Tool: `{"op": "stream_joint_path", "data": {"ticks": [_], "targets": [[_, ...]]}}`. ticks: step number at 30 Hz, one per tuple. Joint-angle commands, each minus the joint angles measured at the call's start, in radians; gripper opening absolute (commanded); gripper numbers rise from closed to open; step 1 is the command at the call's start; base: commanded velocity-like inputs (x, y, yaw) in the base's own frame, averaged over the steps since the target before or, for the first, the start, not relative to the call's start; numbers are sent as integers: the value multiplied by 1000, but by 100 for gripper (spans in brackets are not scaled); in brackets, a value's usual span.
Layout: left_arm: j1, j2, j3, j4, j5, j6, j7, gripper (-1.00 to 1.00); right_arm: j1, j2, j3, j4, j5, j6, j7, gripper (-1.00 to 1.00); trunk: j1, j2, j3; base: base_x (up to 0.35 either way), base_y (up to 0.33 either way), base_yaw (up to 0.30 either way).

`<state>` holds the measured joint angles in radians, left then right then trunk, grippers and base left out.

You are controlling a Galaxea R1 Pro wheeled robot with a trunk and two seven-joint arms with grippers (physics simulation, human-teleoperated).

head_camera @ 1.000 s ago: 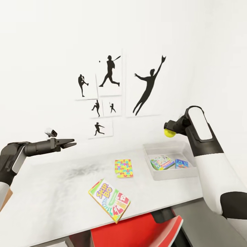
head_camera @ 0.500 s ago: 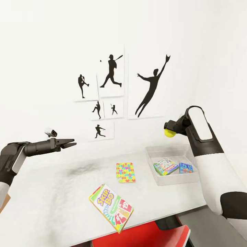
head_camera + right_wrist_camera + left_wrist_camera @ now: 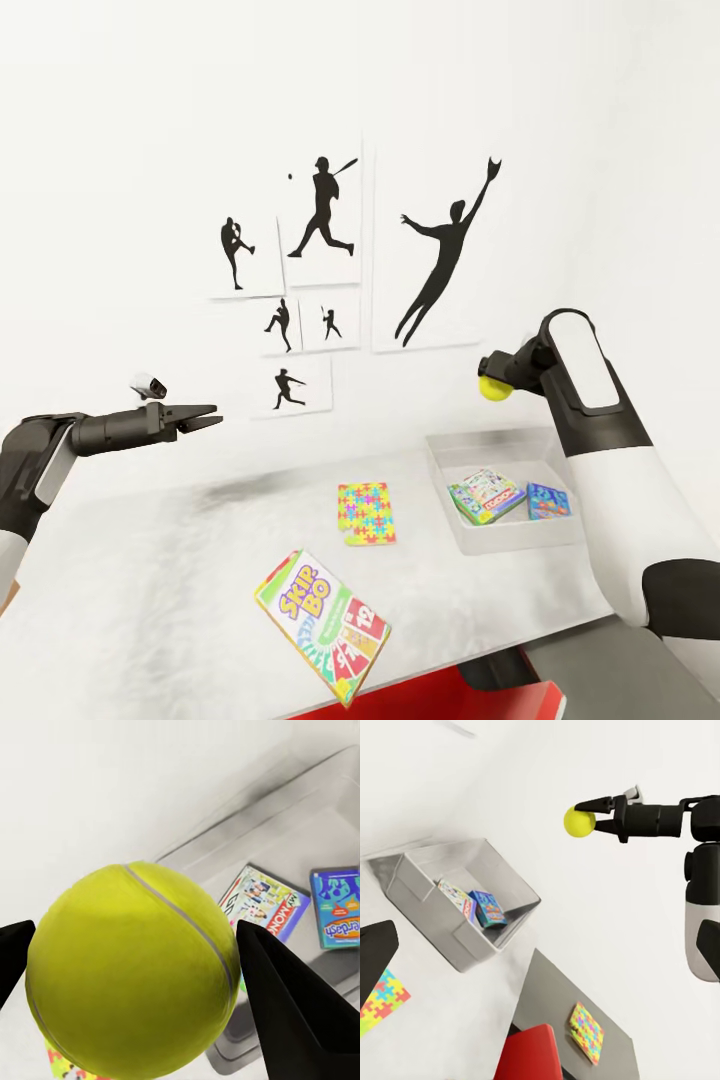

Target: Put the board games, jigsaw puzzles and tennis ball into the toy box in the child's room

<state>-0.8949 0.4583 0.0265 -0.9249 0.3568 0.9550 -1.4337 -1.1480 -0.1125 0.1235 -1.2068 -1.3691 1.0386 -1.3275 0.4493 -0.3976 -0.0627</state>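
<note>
reading "skip-bo" on green-edged flat box (image 3: 322, 626) near table (image 3: 150, 590) front edge. right gripper (image 3: 488, 374) pinches fuzzy yellow-green tennis ball (image 3: 491, 388) above pale grey sloping-sided toy box (image 3: 452, 522); inside, "monopoly" box (image 3: 264, 906), small blue box (image 3: 549, 500). jigsaw square (image 3: 365, 512) on table beside it. left gripper (image 3: 207, 416) fingers wide open, empty.
</note>
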Motion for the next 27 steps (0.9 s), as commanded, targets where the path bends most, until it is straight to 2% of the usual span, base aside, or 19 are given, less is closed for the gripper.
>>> {"op": "stream_joint_path", "data": {"ticks": [1, 14, 16, 18, 27], "targets": [[-1, 0, 0, 0, 2, 10, -2, 100, 0, -1, 2, 0, -10, 6, -12, -100, 1, -2, -2, 4, -1, 0], [-1, 2, 0, 0, 1, 8, -2, 100, 5, -4, -6, 28, -6, 9, -15, -100, 1, -2, -2, 0, 0, 0], [-1, 2, 0, 0, 1, 7, -1, 100, 5, -15, -7, 45, -5, 9, -14, -100, 1, -2, -2, 0, 0, 0], [-1, 2, 0, 0, 1, 7, -1, 100, 5, -46, -8, 69, -7, 9, -10, -100, 1, -2, -2, 0, 0, 0], [-1, 2, 0, 0, 1, 5, -2, 100, 3, -137, -8, 163, -8, 9, -3, -100, 1, -2, -2, 0, 0, 0]]}}
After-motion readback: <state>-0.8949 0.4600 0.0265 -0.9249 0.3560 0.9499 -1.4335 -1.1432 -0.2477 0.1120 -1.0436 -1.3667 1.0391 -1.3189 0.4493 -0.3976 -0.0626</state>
